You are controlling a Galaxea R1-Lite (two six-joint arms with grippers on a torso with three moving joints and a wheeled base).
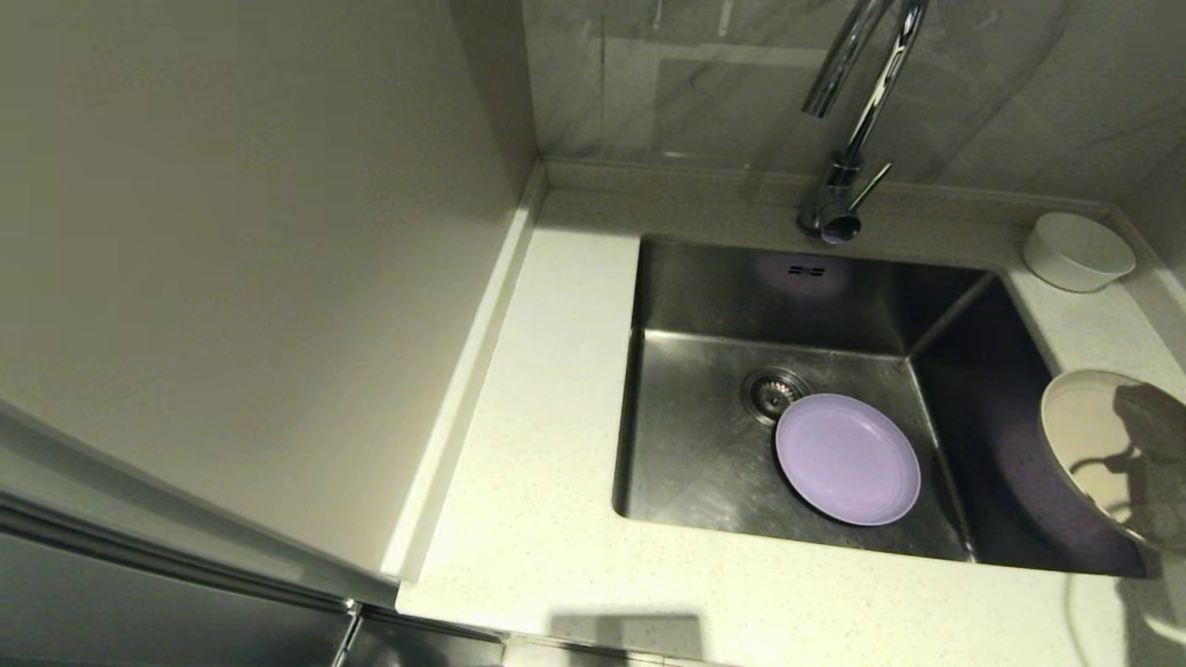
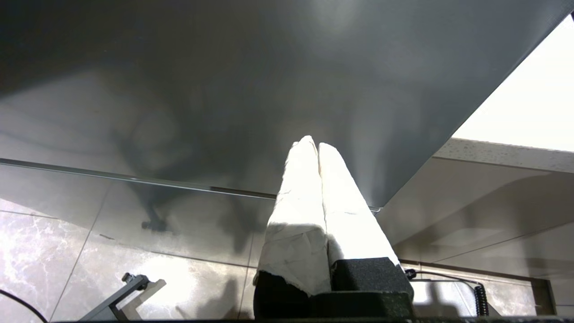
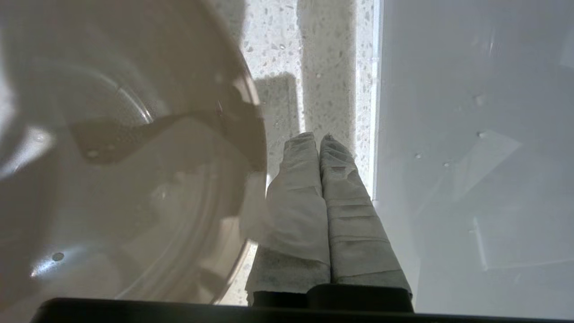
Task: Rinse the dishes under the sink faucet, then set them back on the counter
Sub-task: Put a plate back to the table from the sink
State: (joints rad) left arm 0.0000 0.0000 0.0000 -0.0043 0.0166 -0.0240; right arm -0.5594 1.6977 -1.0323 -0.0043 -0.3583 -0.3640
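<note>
- Lying flat on the floor of the sink [image 1: 704, 445], the lilac plate [image 1: 848, 459] is seen just beside the round drain strainer [image 1: 771, 392], its rim overlapping the strainer's edge.
- The cream plate [image 1: 1079, 435] is seen tilted at the right edge of the sink, partly over the basin and partly over the counter [image 1: 547, 435]; part of it is cut off by the head view's right border.
- In the right wrist view the cream plate [image 3: 112, 170] fills one side, its rim lying against the outer side of one finger of the right gripper [image 3: 319, 137].
- The right gripper's wrapped fingers [image 3: 296, 197] are shown pressed together, with nothing visible between them; whether the plate is gripped cannot be told.
- Speckled counter [image 3: 287, 49] is seen beyond the right fingertips, next to a plain pale wall [image 3: 471, 112].
- The white bowl [image 1: 1078, 250] is set upright on the counter at the far right corner, well apart from both plates.
- The faucet [image 1: 848, 139] is mounted behind the sink, its spout curved out over the basin; two overflow slots [image 1: 805, 270] are seen on the back wall below it.
- The left gripper [image 2: 317, 143] is held away from the sink, below a dark surface and above a marble-patterned floor [image 2: 36, 251]; its wrapped fingers [image 2: 300, 202] are closed on each other, and nothing is held.
</note>
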